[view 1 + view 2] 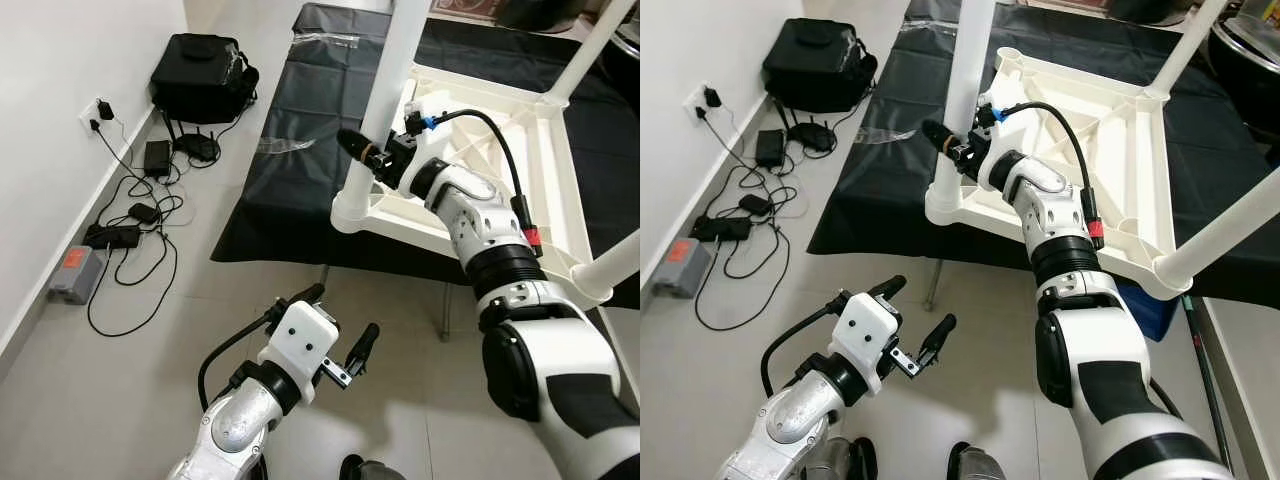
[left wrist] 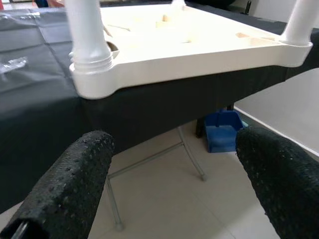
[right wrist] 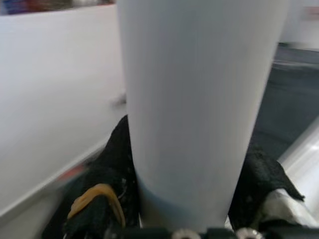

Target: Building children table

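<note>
- Children's table top (image 1: 1120, 150) lay upside down on the black-covered worktop (image 1: 290, 150), near corner overhanging the edge
- White leg (image 1: 385, 100) stood upright in that corner socket (image 1: 352, 212); other legs already up at other corners
- Right claw (image 1: 372, 152) was clamped round this leg just above the socket, one finger each side in the right wrist view
- Left claw (image 1: 340, 330) hung low over the floor tiles (image 1: 130, 390), fingers spread wide, holding nothing
- Judgement: leg was already seated and being used to pull the top round; keep hold of it and swing the top round on the worktop, keep the leg vertical, brace the top with left claw if it tips
- Cables and black bag (image 1: 200, 75) by the wall, well apart
</note>
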### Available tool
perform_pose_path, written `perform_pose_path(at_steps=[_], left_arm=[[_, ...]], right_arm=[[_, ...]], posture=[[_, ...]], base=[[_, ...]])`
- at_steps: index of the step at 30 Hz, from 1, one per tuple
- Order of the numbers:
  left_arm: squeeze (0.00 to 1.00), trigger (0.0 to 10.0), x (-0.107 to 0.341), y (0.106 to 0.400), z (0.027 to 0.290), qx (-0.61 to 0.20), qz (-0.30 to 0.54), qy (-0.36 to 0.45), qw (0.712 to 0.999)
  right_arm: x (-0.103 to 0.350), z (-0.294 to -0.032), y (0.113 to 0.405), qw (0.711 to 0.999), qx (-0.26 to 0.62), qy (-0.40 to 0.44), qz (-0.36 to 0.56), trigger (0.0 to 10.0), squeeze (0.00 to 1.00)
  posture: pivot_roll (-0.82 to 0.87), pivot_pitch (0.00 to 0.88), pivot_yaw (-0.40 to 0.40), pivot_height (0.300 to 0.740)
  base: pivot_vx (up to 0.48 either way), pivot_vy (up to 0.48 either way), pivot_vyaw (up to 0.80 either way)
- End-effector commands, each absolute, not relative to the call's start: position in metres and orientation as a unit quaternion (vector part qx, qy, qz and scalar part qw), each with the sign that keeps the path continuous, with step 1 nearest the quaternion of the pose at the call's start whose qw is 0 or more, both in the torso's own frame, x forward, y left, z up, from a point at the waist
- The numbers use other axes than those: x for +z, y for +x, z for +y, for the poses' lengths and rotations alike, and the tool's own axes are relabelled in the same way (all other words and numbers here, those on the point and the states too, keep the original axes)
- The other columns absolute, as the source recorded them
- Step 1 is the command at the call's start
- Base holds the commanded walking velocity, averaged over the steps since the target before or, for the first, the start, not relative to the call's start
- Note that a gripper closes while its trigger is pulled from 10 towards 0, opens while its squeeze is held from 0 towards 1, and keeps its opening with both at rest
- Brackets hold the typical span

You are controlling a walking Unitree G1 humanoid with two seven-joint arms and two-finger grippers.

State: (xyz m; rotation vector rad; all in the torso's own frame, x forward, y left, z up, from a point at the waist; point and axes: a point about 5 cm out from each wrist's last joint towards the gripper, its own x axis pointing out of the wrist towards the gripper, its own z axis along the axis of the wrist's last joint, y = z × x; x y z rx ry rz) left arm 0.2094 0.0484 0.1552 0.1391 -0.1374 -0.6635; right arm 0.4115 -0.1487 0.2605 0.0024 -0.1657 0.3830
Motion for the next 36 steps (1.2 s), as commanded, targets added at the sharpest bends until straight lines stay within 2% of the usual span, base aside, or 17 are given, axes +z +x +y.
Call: perform_pose_path(at_steps=[1,3,4,5,6,8,10,13,14,15,16,19,23,24,25,27,36], left_arm=[[0.00,10.0,0.149,0.207,0.049,-0.327,-0.054,0.072,0.941],[0.00,10.0,0.149,0.207,0.049,-0.327,-0.054,0.072,0.941],[0.00,10.0,0.149,0.207,0.049,-0.328,-0.054,0.072,0.940],[0.00,10.0,0.149,0.207,0.049,-0.328,-0.054,0.072,0.940],[0.00,10.0,0.148,0.207,0.049,-0.329,-0.052,0.074,0.940],[0.00,10.0,0.148,0.207,0.049,-0.329,-0.052,0.074,0.940],[0.00,10.0,0.147,0.207,0.048,-0.331,-0.051,0.075,0.939],[0.00,10.0,0.147,0.207,0.048,-0.332,-0.051,0.075,0.939],[0.00,10.0,0.147,0.207,0.048,-0.332,-0.051,0.075,0.939],[0.00,10.0,0.147,0.207,0.048,-0.332,-0.051,0.075,0.939],[0.00,10.0,0.147,0.207,0.048,-0.331,-0.051,0.075,0.939],[0.00,10.0,0.147,0.207,0.048,-0.331,-0.050,0.074,0.939],[0.00,10.0,0.147,0.208,0.048,-0.330,-0.050,0.073,0.940],[0.00,10.0,0.147,0.208,0.048,-0.330,-0.050,0.073,0.940],[0.00,10.0,0.147,0.208,0.048,-0.329,-0.051,0.073,0.940],[0.00,10.0,0.147,0.208,0.048,-0.329,-0.051,0.073,0.940],[0.00,10.0,0.146,0.207,0.048,-0.330,-0.050,0.073,0.940]], right_arm=[[0.259,-0.197,0.408,0.997,-0.021,0.000,-0.080,0.0,0.00],[0.259,-0.197,0.408,0.997,-0.021,0.000,-0.080,0.0,0.00],[0.257,-0.207,0.405,0.992,-0.094,0.003,-0.078,0.0,0.00],[0.257,-0.207,0.405,0.992,-0.094,0.003,-0.078,0.0,0.00],[0.253,-0.211,0.396,0.981,-0.173,0.026,-0.083,0.0,0.00],[0.253,-0.211,0.396,0.981,-0.173,0.026,-0.083,0.0,0.00],[0.244,-0.203,0.384,0.964,-0.243,0.072,-0.081,0.0,0.00],[0.241,-0.194,0.382,0.964,-0.241,0.086,-0.075,0.0,0.00],[0.239,-0.184,0.385,0.968,-0.217,0.103,-0.069,4.3,0.00],[0.239,-0.184,0.385,0.968,-0.217,0.103,-0.069,4.3,0.00],[0.240,-0.172,0.390,0.976,-0.176,0.111,-0.062,10.0,0.00],[0.247,-0.146,0.399,0.990,-0.039,0.119,-0.064,10.0,0.00],[0.248,-0.144,0.401,0.996,-0.010,0.066,-0.060,10.0,0.00],[0.244,-0.146,0.402,0.998,0.006,0.049,-0.045,10.0,0.31],[0.243,-0.151,0.402,0.998,0.014,0.044,-0.048,10.0,1.00],[0.244,-0.154,0.401,0.997,0.019,0.045,-0.052,10.0,1.00],[0.255,-0.168,0.402,0.984,0.154,0.043,-0.079,10.0,1.00]], posture=[[0.13,0.156,-0.099,0.740],[0.13,0.156,-0.099,0.740],[0.13,0.156,-0.099,0.740],[0.13,0.156,-0.099,0.740],[0.12,0.146,-0.093,0.740],[0.12,0.146,-0.093,0.740],[0.13,0.142,-0.094,0.740],[0.13,0.138,-0.097,0.740],[0.13,0.138,-0.098,0.740],[0.13,0.138,-0.098,0.740],[0.13,0.141,-0.097,0.740],[0.13,0.143,-0.102,0.740],[0.13,0.143,-0.105,0.740],[0.13,0.144,-0.107,0.740],[0.13,0.145,-0.108,0.740],[0.13,0.145,-0.108,0.740],[0.12,0.141,-0.102,0.740]], base=[[0.000,0.000,0.00],[0.000,0.000,0.00],[0.000,0.000,0.00],[0.000,0.000,0.00],[0.000,0.000,0.00],[0.000,0.000,0.00],[0.000,0.000,0.00],[0.000,0.000,0.00],[0.000,0.000,0.00],[0.000,0.000,0.00],[0.000,0.000,0.00],[0.000,0.000,0.00],[0.000,0.000,0.00],[0.000,0.000,0.00],[0.000,0.000,0.00],[0.000,0.000,0.00],[0.000,0.000,0.00]])
